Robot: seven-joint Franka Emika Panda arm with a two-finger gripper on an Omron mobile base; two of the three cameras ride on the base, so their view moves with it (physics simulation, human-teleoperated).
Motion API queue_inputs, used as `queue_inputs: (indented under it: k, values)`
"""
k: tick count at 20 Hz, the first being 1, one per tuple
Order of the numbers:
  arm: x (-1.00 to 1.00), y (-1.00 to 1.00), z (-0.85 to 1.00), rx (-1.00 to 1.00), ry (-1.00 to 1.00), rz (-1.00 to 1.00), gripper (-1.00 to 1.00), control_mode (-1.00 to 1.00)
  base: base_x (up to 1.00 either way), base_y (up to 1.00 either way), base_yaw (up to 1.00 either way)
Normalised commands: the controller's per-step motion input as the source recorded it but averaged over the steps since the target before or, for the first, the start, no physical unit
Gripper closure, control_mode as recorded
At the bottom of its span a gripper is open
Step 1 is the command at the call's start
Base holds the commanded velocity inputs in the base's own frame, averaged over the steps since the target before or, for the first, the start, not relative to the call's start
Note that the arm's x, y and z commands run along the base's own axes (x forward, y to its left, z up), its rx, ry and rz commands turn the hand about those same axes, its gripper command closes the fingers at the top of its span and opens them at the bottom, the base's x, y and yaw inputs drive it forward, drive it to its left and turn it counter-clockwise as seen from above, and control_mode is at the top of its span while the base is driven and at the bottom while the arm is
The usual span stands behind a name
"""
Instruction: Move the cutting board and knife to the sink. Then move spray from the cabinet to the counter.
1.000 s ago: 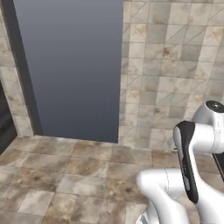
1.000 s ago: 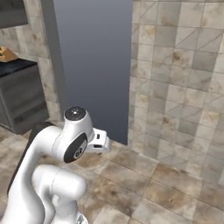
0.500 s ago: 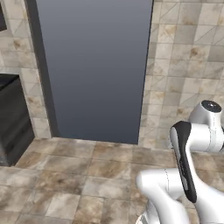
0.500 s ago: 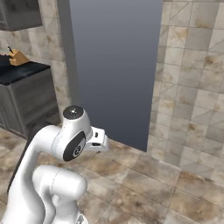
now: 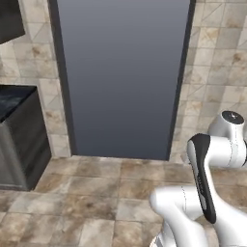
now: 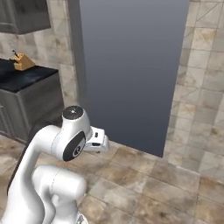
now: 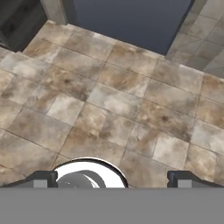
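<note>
My gripper (image 7: 113, 180) points down at the tiled floor; its two dark fingertips (image 7: 41, 179) stand far apart with nothing between them, so it is open. The arm is folded close over the base, with the hand (image 6: 97, 140) low in the right base view. A stretch of the black counter (image 6: 26, 78) shows at the left, on grey lower cabinets, and its end (image 5: 13, 94) also shows in the left base view. A grey wall cabinet (image 6: 26, 15) hangs above it. The cutting board, knife, sink and spray are out of view.
A tall dark grey panel (image 5: 123, 77) fills the tiled wall straight ahead. A wooden knife block (image 6: 22, 62) stands on the counter at the far left. Brown tiled floor (image 7: 113, 100) lies open between the base and the wall.
The whole picture has shifted to the right, so the base has moved. More of the counter and lower cabinets has come into view at the left. The arm's pose and the gripper's opening are unchanged.
</note>
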Motion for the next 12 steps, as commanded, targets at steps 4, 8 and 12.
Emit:
queue_inputs:
  k: [4, 8, 12]
  values:
    - [0.0, 0.0, 0.0, 0.0, 0.0, 0.0, -1.0, 1.0, 0.14, 0.81, -0.03]
    - [0.0, 0.0, 0.0, 0.0, 0.0, 0.0, -1.0, 1.0, 0.16, 0.84, 0.08]
    - [0.0, 0.0, 0.0, 0.0, 0.0, 0.0, -1.0, 1.0, 0.1, 0.71, 0.26]
